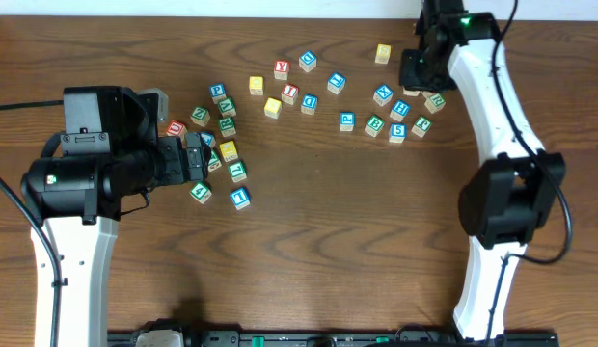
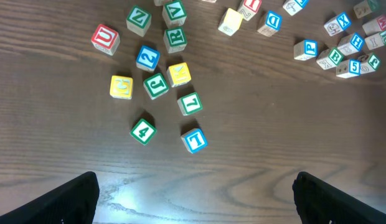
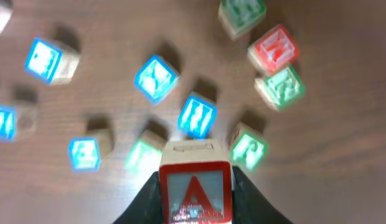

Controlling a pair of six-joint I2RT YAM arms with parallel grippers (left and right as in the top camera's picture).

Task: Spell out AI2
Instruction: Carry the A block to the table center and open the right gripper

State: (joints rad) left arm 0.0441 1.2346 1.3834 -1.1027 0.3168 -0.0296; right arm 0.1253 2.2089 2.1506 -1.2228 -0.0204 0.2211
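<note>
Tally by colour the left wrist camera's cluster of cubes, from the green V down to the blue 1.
Red cube: 1
Green cubes: 6
Blue cubes: 2, the 2 cube and the 1 cube
Yellow cubes: 2
Total: 11

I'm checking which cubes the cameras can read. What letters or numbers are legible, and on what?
"A": A cube, red, in right gripper.
"2": 2 cube, blue.
"I": I cube, red.
"Y": Y cube, red.
"U": U cube, red.
"N": N cube, green.
"R": R cube, green.
"L": L cube, green.
"4": 4 cube, green.
"1": 1 cube, blue.
Yellow cubes, blurred cubes: unreadable.
</note>
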